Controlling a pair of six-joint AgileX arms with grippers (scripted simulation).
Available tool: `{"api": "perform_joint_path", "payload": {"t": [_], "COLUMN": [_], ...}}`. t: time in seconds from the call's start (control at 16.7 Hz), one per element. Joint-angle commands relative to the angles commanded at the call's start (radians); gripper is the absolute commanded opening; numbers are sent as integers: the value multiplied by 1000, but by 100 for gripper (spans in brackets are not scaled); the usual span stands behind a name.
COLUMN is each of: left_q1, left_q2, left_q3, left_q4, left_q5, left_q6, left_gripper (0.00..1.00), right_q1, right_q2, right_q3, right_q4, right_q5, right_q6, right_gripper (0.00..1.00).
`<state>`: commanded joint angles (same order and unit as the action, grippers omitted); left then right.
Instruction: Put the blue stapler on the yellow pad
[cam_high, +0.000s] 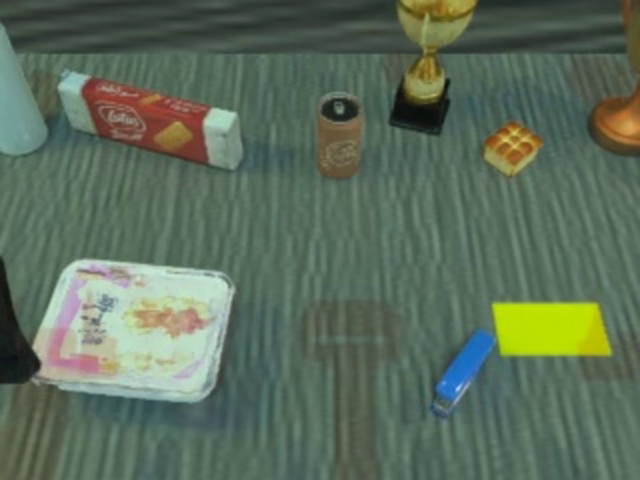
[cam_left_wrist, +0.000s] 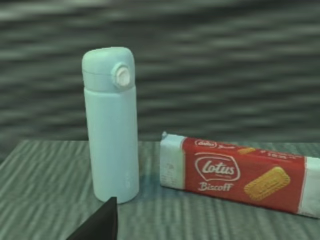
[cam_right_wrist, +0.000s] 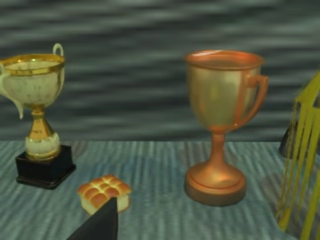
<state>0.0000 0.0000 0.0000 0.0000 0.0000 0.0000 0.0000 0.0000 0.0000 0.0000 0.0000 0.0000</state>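
The blue stapler (cam_high: 464, 373) lies slanted on the table at the front right, its silvery tip toward the front. Its far end stops just short of the near left corner of the yellow pad (cam_high: 551, 329), which lies flat and bare. My left gripper (cam_high: 12, 335) is parked at the table's left edge, far from both. In the left wrist view one dark finger (cam_left_wrist: 106, 222) shows with nothing beside it. My right gripper is out of the top view; its wrist view shows one finger (cam_right_wrist: 104, 224) with the bread roll next to it. Neither wrist view shows the stapler or pad.
A foil food tray (cam_high: 135, 328) sits front left. Along the back stand a pale bottle (cam_left_wrist: 111, 125), a red biscuit pack (cam_high: 150, 118), a brown can (cam_high: 340, 135), a gold trophy (cam_high: 428, 60), a bread roll (cam_high: 513, 148) and a copper trophy (cam_right_wrist: 222, 125). A yellow wire object (cam_right_wrist: 302, 160) is beside it.
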Motion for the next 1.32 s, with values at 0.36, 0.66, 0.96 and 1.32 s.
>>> {"api": "perform_joint_path", "payload": {"t": [0.36,0.66,0.96,1.32], "left_q1": [0,0,0,0], "left_q2": [0,0,0,0], "left_q3": [0,0,0,0], "left_q4": [0,0,0,0], "left_q5": [0,0,0,0], "left_q6": [0,0,0,0], "left_gripper": [100,100,100,100], "right_q1": [44,165,318,489], "right_q2": [104,469,991,1517], "right_q3": [95,366,698,1064], "right_q4": [-71,-279,-551,-848], "right_q5": [-3,-4,-6,-12], "right_q6": [87,340,656,1004], "right_gripper": [100,100,100,100]}}
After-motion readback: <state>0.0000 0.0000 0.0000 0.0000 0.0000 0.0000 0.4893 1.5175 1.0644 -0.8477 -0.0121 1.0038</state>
